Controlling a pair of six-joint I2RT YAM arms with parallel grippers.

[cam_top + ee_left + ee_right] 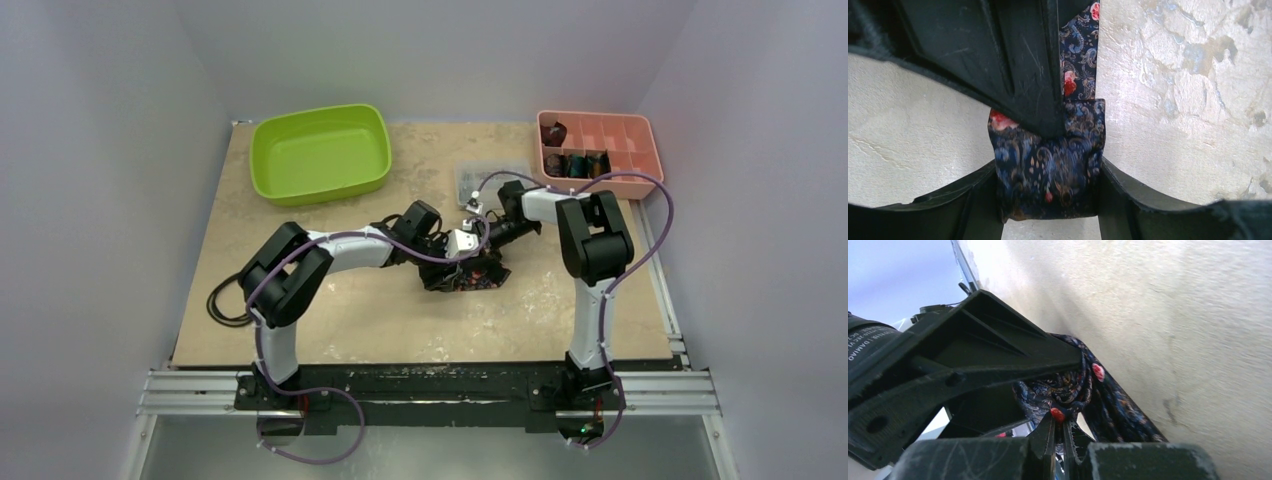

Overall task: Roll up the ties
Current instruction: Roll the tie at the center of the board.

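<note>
Since a roll likely needs one end pinned while the rest turns, both arms meet over the tie [465,275], which lies near the middle of the desk [400,330], a little toward 5 o'clock. The right pincer [1060,422], reaching in from 2 o'clock, is clamped tight on a pinch of patterned fabric. The left pincer [1049,172], from 9 o'clock, brackets the folded end, touching both sides; whether it squeezes I cannot tell.
</note>
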